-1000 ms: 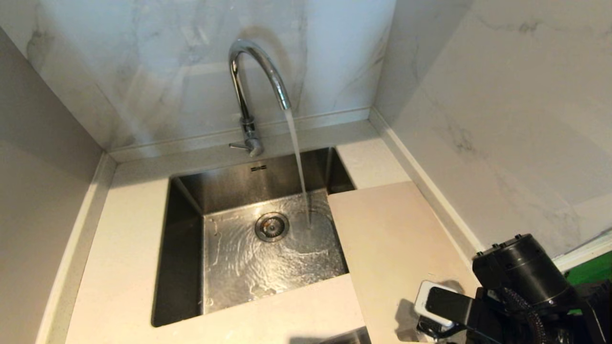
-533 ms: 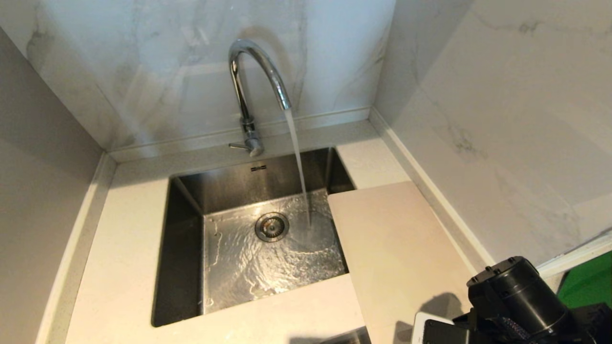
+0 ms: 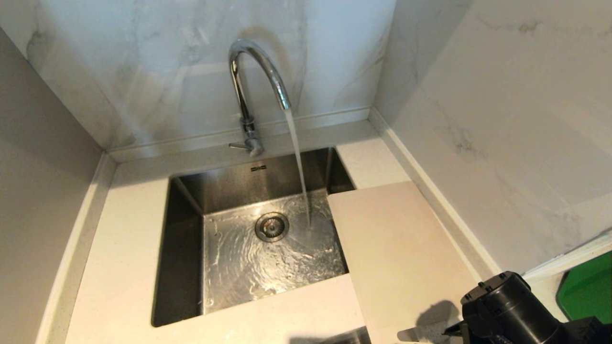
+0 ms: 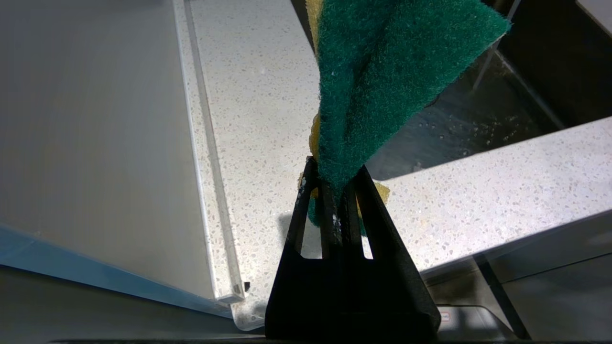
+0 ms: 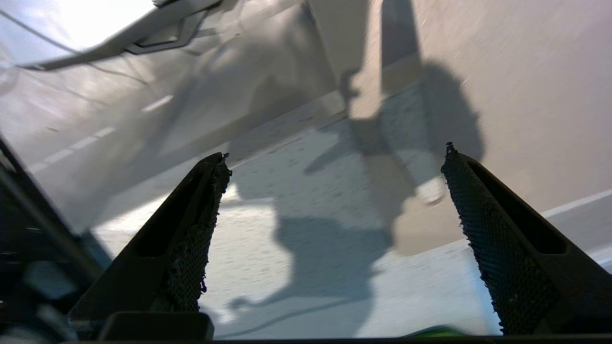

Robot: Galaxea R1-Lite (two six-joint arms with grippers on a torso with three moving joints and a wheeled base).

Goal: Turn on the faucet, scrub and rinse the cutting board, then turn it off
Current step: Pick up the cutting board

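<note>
The chrome faucet [image 3: 248, 86] stands behind the sink and a stream of water [image 3: 299, 167] runs from its spout into the basin. The pale cutting board [image 3: 401, 248] lies flat on the counter right of the sink, its left edge over the basin. My right arm [image 3: 507, 308] sits at the lower right of the head view, its fingers out of that frame. In the right wrist view the right gripper [image 5: 335, 150] is open and empty above the counter and the cutting board [image 5: 526, 95]. My left gripper [image 4: 337, 165] is shut on a green-and-yellow sponge [image 4: 392, 62].
The steel sink [image 3: 186, 248] has a round drain [image 3: 271, 226] and a wet floor. Marble walls close in at the back and right. The speckled counter [image 3: 124, 229] runs left of and in front of the sink. Something green [image 3: 588, 286] shows at the far right.
My right arm has moved down toward the bottom edge of the head view, and its fingers have left that view. The board and the running water look the same.
</note>
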